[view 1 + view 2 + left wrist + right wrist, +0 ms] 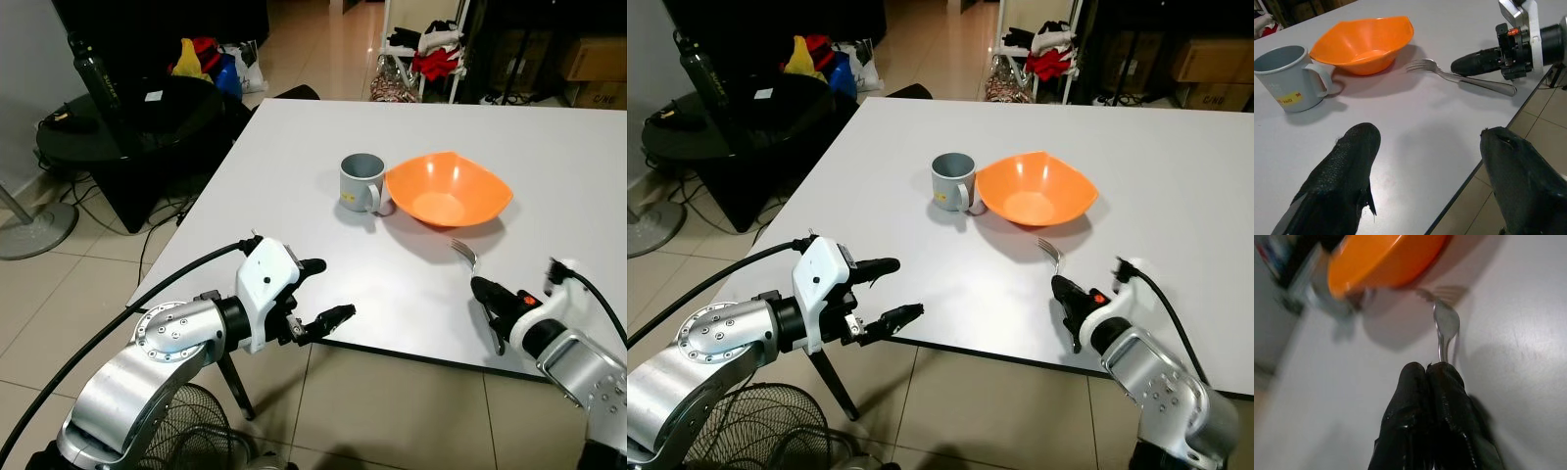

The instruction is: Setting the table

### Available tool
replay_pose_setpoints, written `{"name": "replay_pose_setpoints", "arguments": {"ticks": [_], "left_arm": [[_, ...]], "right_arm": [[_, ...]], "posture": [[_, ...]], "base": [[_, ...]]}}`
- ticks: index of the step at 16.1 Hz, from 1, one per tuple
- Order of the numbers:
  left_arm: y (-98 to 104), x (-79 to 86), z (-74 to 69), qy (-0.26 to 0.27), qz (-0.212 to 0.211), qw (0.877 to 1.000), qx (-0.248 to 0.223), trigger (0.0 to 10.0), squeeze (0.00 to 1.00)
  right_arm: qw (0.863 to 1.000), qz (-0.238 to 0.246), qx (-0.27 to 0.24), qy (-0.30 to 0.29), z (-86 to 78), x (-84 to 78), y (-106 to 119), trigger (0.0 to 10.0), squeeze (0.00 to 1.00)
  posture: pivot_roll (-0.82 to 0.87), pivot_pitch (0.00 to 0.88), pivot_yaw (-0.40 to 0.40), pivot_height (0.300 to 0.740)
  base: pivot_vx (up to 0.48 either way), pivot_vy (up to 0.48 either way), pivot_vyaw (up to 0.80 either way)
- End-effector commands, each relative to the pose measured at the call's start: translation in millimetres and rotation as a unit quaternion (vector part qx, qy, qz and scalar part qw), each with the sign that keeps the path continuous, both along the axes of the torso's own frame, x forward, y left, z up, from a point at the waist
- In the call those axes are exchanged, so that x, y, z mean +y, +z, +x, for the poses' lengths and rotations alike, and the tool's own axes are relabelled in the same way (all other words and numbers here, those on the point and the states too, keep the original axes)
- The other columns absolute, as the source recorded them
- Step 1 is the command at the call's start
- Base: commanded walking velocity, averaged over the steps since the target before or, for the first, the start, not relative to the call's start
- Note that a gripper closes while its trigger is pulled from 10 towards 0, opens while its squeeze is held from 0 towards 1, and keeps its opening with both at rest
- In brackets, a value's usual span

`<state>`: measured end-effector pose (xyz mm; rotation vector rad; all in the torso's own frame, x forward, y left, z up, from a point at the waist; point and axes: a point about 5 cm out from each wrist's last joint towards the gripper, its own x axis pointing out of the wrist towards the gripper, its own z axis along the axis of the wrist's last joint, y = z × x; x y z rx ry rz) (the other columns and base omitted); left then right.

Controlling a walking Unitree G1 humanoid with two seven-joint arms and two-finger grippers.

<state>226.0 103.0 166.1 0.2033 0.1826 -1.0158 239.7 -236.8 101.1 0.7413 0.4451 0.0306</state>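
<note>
Fork: lying on table by closed right gripper, long axis and tines aimed at orange bowl, just short of it (left gripper wide, empty).

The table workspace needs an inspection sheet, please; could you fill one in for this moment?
Surface: white table, near edge beside both arms.
Job's things: grey mug touching or nearly touching the orange bowl; fork tines toward the bowl.
Clutter: nothing seen on the table.
Grippers: left gripper open at the near edge, holding nothing; right gripper shut on nothing, just above the fork handle.
Cables: black cable along the left arm; another at the right wrist.
Surroundings: black round side table, bottle, fan grille, tiled floor, clothes rack.
</note>
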Motion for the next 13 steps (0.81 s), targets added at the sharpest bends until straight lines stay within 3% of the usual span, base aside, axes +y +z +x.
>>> {"name": "replay_pose_setpoints", "arguments": {"ticks": [1,4,9,10,11,12,13], "left_arm": [[-0.5,1.1,1.7,-0.002,0.008,1.000,-0.001,10.0,0.00],[-0.5,-0.1,2.3,-0.006,0.008,1.000,0.000,10.0,0.00],[-0.2,-0.9,3.1,-0.008,0.008,1.000,-0.001,10.0,0.00],[-0.2,-1.2,3.0,-0.008,0.008,1.000,-0.002,10.0,0.00],[-0.2,-1.4,3.0,-0.008,0.008,1.000,-0.002,10.0,0.00],[-0.1,-1.7,3.0,-0.008,0.008,1.000,-0.002,10.0,0.00],[-0.1,-1.7,3.0,-0.008,0.008,1.000,-0.002,10.0,0.00]], "right_arm": [[1.000,0.028,-0.003,-0.006,2.0,0.6,0.3,0.0,0.00],[0.994,0.098,0.011,-0.039,0.7,-0.2,-7.8,0.0,0.00],[0.996,0.078,0.027,-0.035,2.1,-0.5,-8.0,0.0,0.00],[0.996,0.068,0.034,-0.038,2.4,-1.2,-7.0,10.0,0.00],[0.996,0.067,0.037,-0.039,2.4,-1.6,-6.7,10.0,0.00],[0.996,0.064,0.047,-0.048,2.6,-3.4,-8.0,10.0,0.51],[0.996,0.061,0.049,-0.049,2.5,-3.9,-8.3,10.0,0.87]], "posture": [[0.09,0.000,0.116,0.740],[0.08,0.000,0.124,0.740],[0.08,0.000,0.125,0.740],[0.08,0.000,0.122,0.740],[0.08,0.000,0.122,0.740],[0.08,0.000,0.121,0.740],[0.08,0.000,0.121,0.740]], "base": [[0.000,0.000,0.00],[0.000,0.000,0.00],[0.000,0.000,0.00],[0.000,0.000,0.00],[0.000,0.000,0.00],[0.000,0.000,0.00],[0.000,0.000,0.00]]}}
